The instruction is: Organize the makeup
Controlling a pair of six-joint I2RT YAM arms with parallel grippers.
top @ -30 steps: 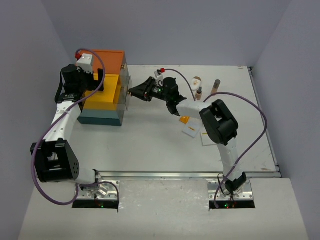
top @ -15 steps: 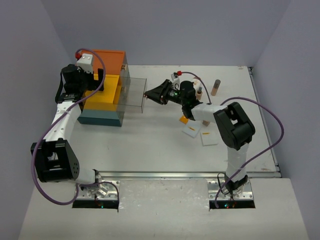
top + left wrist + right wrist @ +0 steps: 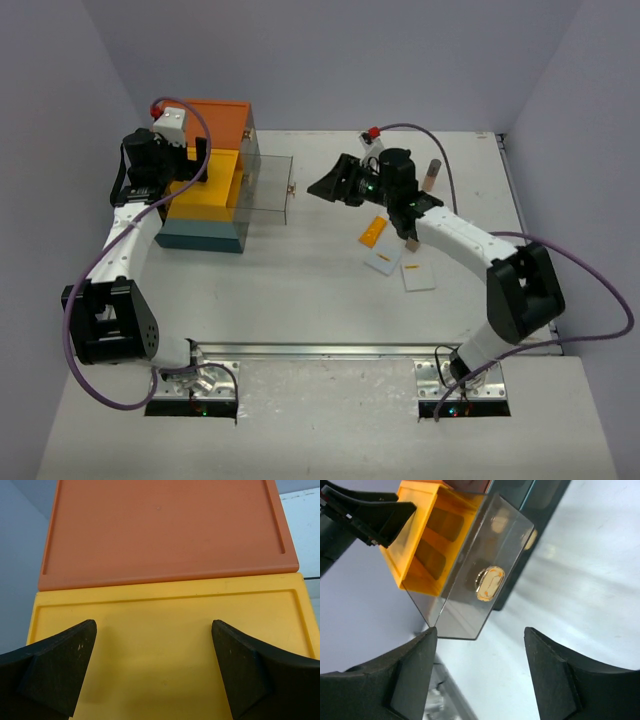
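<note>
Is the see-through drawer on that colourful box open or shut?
Open. The clear drawer sticks out of the yellow tier of the box, toward the right claw, which is apart from it.

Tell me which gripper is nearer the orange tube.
Right. The right gripper hangs open just beyond and left of the orange tube; the left gripper sits far to its left, over the drawer box.

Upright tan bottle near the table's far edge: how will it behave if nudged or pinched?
The tan bottle stands tall and narrow, so a side nudge would probably tip it. Being cylindrical, it would likely roll once down. It looks rigid, so a pinch across the body should hold, though the round side might slip.
</note>
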